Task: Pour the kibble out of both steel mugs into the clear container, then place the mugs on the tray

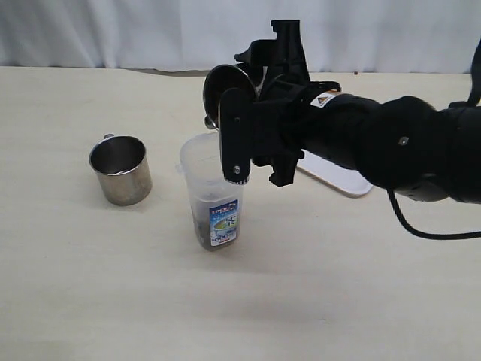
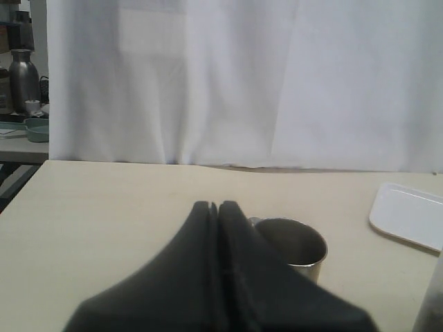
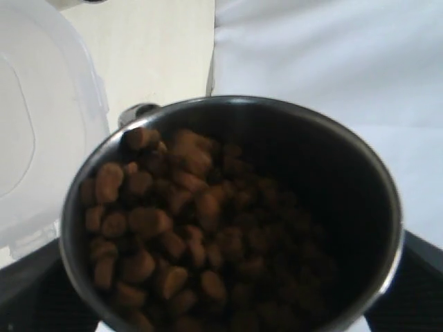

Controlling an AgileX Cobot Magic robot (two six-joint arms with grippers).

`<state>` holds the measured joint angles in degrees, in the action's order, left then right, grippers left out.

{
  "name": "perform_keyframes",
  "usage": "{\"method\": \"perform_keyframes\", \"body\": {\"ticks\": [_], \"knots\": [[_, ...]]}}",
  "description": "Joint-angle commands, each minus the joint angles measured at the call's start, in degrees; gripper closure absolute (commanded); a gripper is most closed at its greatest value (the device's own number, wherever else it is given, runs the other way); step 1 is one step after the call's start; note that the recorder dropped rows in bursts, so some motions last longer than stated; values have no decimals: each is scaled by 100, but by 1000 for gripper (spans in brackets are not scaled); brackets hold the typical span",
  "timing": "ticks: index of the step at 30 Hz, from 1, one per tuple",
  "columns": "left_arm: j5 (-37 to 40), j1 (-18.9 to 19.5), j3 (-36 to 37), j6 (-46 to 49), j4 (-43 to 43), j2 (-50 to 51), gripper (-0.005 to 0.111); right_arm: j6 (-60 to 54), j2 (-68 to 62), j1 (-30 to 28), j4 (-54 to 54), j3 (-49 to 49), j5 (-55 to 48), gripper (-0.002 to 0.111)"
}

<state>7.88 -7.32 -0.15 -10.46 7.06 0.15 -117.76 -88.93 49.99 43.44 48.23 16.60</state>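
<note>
Steel mug (image 1: 225, 84) of kibble (image 3: 166, 228), clamped in the right tool (image 3: 221, 294), tilts over the clear container (image 1: 201, 169).

Right arm (image 1: 391, 143) stretches above the container (image 1: 201, 162), right gripper (image 1: 240, 113) rolled sideways, fingers (image 1: 234, 143) spread wide, clamping a mug (image 1: 223, 86); left gripper (image 2: 217, 205) fingers pressed together

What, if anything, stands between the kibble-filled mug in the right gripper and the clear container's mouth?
Nothing visible does. The steel mug is tilted just above the clear container, whose mouth is uncovered; the other mug stands apart.
</note>
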Motion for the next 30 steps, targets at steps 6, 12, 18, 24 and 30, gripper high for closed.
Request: {"method": "perform_keyframes", "body": {"ticks": [6,12,18,24,30], "knots": [[-71,0,15,-11,-32,-15,107,-360,36,19,-102,65,139,103],[-71,0,15,-11,-32,-15,107,-360,36,19,-102,65,139,103],[-71,0,15,-11,-32,-15,107,-360,36,19,-248,65,262,103],[-71,0,15,-11,-32,-15,107,-360,36,19,-353,65,298,103],[-71,0,15,-11,-32,-15,107,-360,36,19,-420,65,454,103]]}}
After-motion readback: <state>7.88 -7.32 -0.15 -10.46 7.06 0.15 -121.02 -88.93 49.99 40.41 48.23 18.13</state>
